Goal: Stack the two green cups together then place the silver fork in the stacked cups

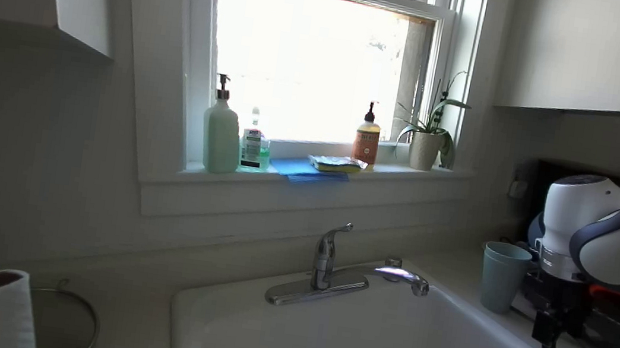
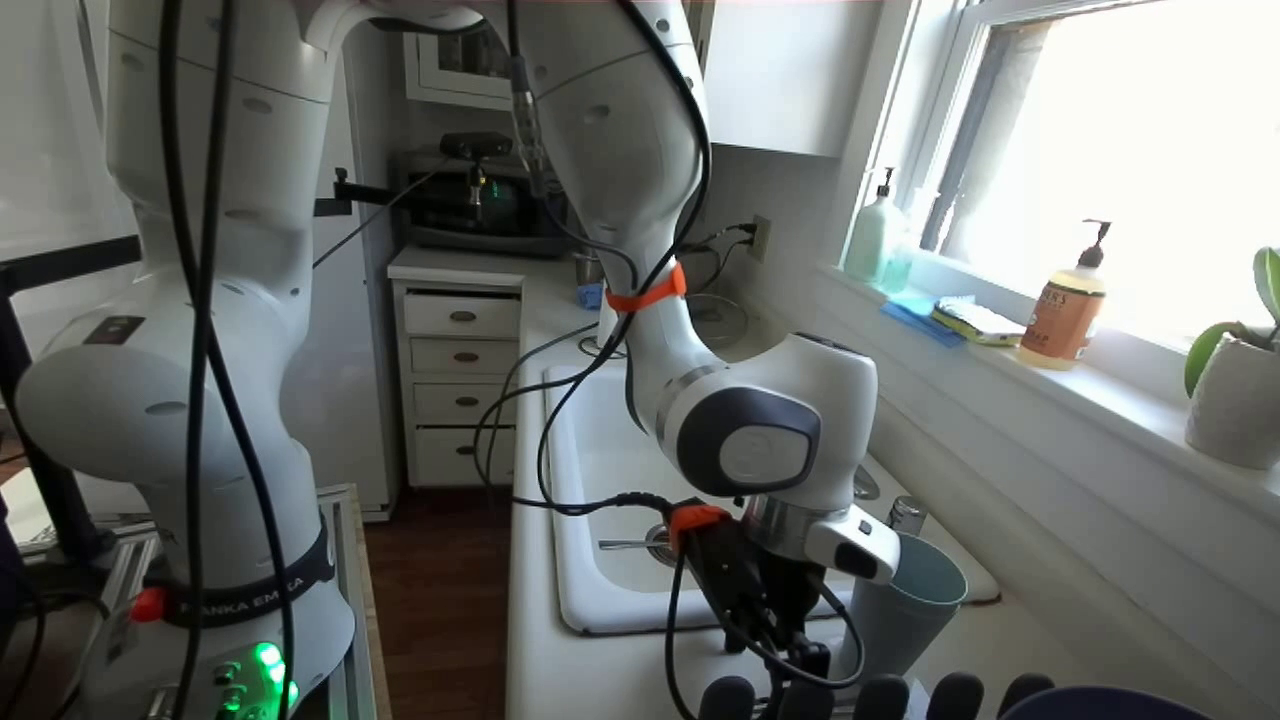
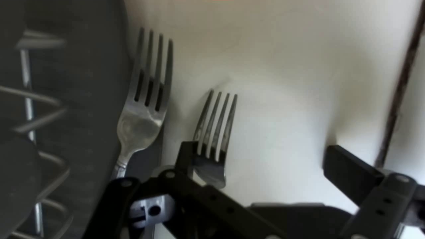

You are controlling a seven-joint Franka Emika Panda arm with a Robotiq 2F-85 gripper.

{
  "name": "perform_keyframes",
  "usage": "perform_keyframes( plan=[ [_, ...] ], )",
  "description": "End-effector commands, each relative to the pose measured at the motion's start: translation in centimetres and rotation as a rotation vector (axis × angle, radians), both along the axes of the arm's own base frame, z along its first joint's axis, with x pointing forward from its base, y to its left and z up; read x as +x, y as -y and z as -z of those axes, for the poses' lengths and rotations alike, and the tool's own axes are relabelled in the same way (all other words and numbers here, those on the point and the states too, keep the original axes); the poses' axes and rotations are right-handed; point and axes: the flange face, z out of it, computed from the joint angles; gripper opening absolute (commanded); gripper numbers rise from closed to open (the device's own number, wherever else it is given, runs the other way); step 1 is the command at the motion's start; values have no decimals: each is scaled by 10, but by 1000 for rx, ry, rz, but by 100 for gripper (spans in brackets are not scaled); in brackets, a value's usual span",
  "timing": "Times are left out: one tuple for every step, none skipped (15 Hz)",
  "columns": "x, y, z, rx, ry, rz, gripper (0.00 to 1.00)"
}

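Note:
The two green cups [image 1: 502, 283] stand upright, nested as one stack with two rims showing, on the counter beside the sink; the stack also shows in an exterior view [image 2: 890, 625], partly behind the wrist. My gripper [image 3: 262, 159] is open and points down at the counter near the stack, as an exterior view [image 1: 547, 340] shows. In the wrist view a small silver fork [image 3: 215, 132] lies between the fingers, close to the left finger; its handle is hidden. I cannot tell whether they touch. A larger silver fork [image 3: 141, 122] lies outside the left finger, partly over a dark surface.
A dark rack with wire coils [image 3: 40, 132] is at the wrist view's left. The white sink [image 1: 481, 328] with a chrome faucet [image 1: 324, 260] is beside the gripper. Black prongs [image 2: 880, 697] and a dark blue dish [image 2: 1100, 705] are near the gripper. Cables [image 2: 600, 505] hang along the arm.

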Motion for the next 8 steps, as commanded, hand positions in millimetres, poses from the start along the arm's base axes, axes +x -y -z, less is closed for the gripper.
perform_keyframes(
  plan=[
    [1, 1, 10, -12, -27, 3, 100],
    [0, -1, 13, -6, -31, 1, 100],
    [-1, -4, 15, 3, -36, -3, 100],
    [-1, -7, 16, 12, -39, -3, 100],
    [-1, -10, 16, 20, -42, -5, 100],
    [-1, -12, 16, 26, -44, -8, 85],
    [0, -14, 16, 29, -45, -14, 72],
    [1, -14, 15, 27, -43, -16, 66]
  ],
)
